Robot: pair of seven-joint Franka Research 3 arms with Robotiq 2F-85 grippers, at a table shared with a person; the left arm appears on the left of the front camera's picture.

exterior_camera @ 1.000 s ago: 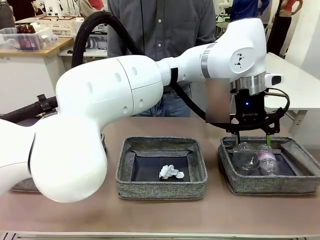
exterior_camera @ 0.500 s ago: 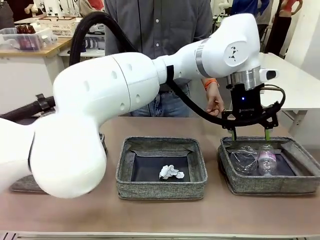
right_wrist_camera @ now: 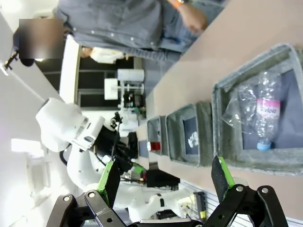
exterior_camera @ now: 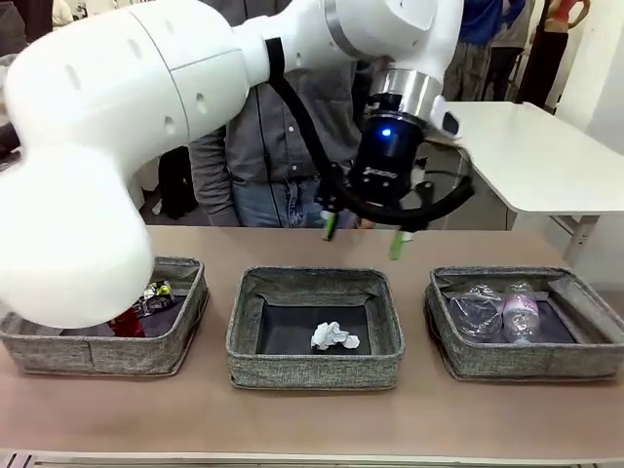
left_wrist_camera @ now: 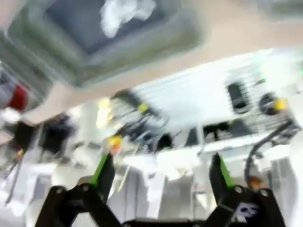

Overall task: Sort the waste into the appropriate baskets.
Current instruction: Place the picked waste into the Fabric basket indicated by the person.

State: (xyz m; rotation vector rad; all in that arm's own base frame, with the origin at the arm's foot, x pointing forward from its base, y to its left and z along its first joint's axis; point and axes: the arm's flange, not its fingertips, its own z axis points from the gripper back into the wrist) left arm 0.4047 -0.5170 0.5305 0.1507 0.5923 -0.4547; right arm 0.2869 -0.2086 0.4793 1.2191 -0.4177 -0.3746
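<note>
Three baskets (exterior_camera: 315, 346), left pincer (exterior_camera: 364, 232) above

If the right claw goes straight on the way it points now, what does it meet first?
Probably the basket holding the red can. The open right claw points toward it; depth is unclear.

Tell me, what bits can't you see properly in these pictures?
- Left basket, front view: the big white arm covers its left part, so the red can and dark can are half hidden.
- Left wrist view: motion blur smears everything; the paper ball is a white smudge.
- Bottle, right wrist view: its label print is too small to read surely.
</note>
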